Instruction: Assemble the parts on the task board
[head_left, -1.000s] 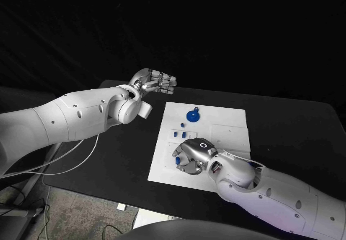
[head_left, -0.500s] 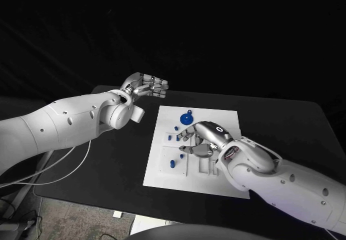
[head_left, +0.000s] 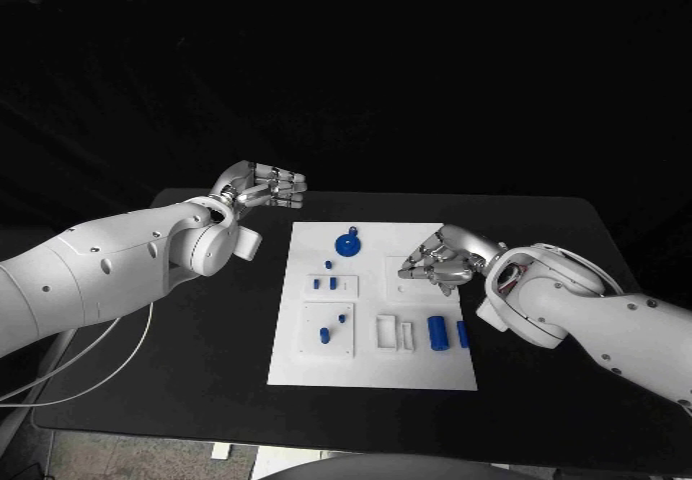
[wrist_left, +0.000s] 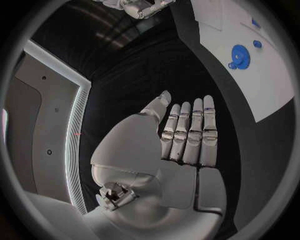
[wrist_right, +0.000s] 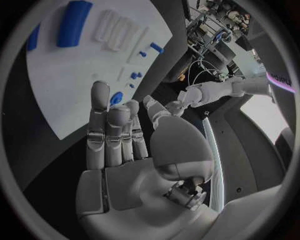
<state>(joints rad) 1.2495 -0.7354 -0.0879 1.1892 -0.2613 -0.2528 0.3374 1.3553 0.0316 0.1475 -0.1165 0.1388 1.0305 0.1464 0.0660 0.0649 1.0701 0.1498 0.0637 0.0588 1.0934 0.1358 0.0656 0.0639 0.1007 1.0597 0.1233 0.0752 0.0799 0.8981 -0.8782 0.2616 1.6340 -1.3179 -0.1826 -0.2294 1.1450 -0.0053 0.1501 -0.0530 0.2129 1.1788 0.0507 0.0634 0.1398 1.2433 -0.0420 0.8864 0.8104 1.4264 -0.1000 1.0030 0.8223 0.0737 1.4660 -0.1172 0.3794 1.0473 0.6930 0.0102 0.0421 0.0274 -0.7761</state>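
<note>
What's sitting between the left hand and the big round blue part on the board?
In the head view, only bare black table and blank white board lie between the left hand and the round blue part.

the right robot hand (head_left: 444, 262) is covering part of the task board (head_left: 433, 375) near its right edge in the head view, so whatever is lying under its fingers is staying hidden. the small blue parts (head_left: 330, 283) in the board's left half are showing too small to tell their shapes or whether they are standing in holes or lying loose. in the left wrist view the circle's rim is cutting off the board, and in the right wrist view a long blue part (wrist_right: 72, 24) is running out at the rim.
</note>
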